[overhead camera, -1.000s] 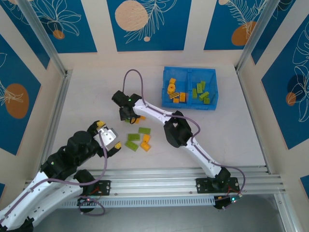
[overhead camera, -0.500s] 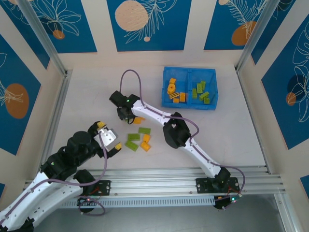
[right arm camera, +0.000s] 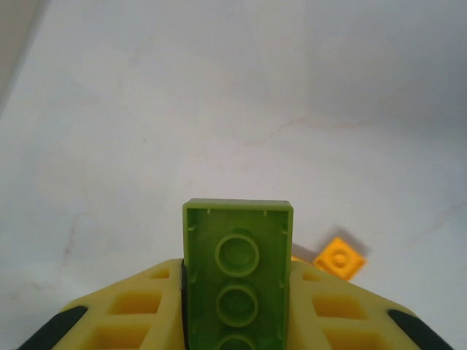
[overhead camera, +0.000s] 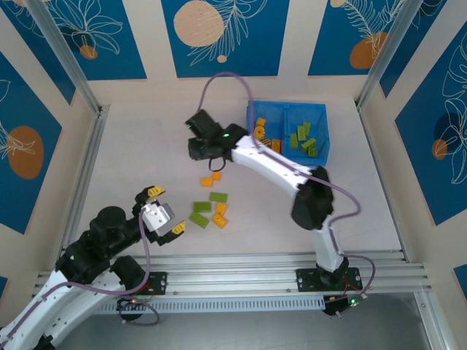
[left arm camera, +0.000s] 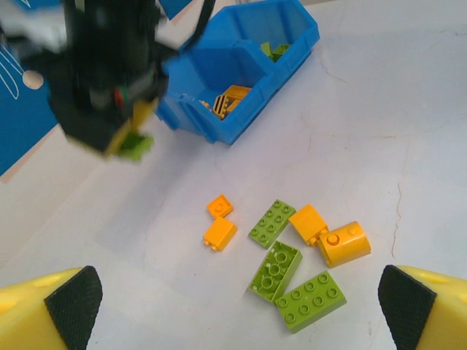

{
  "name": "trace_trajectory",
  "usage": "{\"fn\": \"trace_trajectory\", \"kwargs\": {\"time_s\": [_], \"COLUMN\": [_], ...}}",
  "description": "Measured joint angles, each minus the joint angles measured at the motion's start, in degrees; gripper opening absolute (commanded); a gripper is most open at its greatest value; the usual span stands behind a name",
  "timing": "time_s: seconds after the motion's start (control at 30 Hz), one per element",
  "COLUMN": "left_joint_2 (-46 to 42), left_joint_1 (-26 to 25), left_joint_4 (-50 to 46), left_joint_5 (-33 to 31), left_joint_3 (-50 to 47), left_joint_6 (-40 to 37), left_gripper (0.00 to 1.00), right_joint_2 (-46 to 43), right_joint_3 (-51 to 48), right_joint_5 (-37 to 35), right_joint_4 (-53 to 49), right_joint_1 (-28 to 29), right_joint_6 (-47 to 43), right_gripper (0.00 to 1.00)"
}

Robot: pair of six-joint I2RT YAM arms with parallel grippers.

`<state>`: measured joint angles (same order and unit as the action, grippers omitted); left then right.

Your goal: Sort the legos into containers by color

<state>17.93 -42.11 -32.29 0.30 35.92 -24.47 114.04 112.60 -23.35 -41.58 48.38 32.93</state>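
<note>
- Two grippers showed from above: your right gripper sat to the left of the blue bin, near its left wall. Your left gripper hung over the near left part of the table.
- Your right gripper was clamped on a lime green brick. Its wrist camera showed the brick squeezed between the yellow fingers, ringed face toward the lens, one end poking out past the tips.
- That brick was lifted off the table, with bare tabletop beyond it and one small orange brick lying down there to its right.
- Your left gripper was spread wide with nothing between its tips, which sat at the two lower corners of its wrist view.
- A loose pile of seven bricks lay on the table between the two grippers: three green and four orange. Two of the small orange ones lay a little apart on the far left side.
- In the bin, the left compartment held orange bricks and the right compartment held green ones.
</note>
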Motion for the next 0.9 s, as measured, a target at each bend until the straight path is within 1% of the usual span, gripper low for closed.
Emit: {"fn": "trace_trajectory", "kwargs": {"time_s": [0.1,0.2,0.27,0.33,0.4,0.5,0.6,0.67,0.73,0.77,0.83,0.9], "left_joint_2": [0.0,0.02,0.02,0.02,0.04,0.13,0.17,0.17,0.17,0.17,0.17,0.17], "left_joint_1": [0.0,0.0,0.07,0.22,0.44,0.5,0.61,0.63,0.63,0.63,0.66,0.66], "left_joint_4": [0.17,0.17,0.2,0.22,0.22,0.22,0.17,0.17,0.17,0.17,0.17,0.17], "left_joint_5": [0.13,0.11,0.07,-0.13,-0.37,-0.76,-1.09,-1.4,-1.44,-1.53,-1.86,-2.05], "left_joint_3": [-0.11,-0.22,-0.22,-0.22,-0.22,-0.22,-0.22,-0.22,-0.22,-0.22,-0.22,-0.22], "left_joint_6": [-0.02,-0.07,-0.02,0.07,0.09,0.11,0.11,0.13,0.11,0.11,0.11,0.11], "left_gripper": [1.0,1.0,1.0,1.0,1.0,1.0,1.0,1.0,1.0,1.0,1.0,1.0], "right_joint_2": [-10.6,-18.95,-22.01,-23.04,-22.18,-18.6,-13.77,-9.75,-4.48,-2.32,2.34,5.57], "right_joint_3": [-9.18,-18.38,-23.39,-27.36,-30.05,-30.99,-30.56,-28.61,-24.5,-22.58,-17.92,-14.05], "right_joint_5": [-2.43,-4.79,-5.9,-6.91,-7.37,-7.54,-7.3,-6.43,-5.31,-4.83,-4.02,-3.26], "right_joint_4": [3.39,6.58,8.31,9.84,10.99,12.02,13.53,13.42,12.81,12.35,11.08,9.4], "right_joint_1": [-3.58,-9.68,-14.82,-20.28,-25.97,-32.98,-37.75,-39.87,-41.7,-42.21,-42.88,-42.99], "right_joint_6": [-0.7,-1.55,-2.14,-2.8,-3.21,-3.23,-3.21,-3.15,-2.99,-2.97,-2.84,-2.62], "right_gripper": [0.26,0.26,0.26,0.26,0.26,0.26,0.26,0.27,0.32,0.36,0.46,0.54]}}
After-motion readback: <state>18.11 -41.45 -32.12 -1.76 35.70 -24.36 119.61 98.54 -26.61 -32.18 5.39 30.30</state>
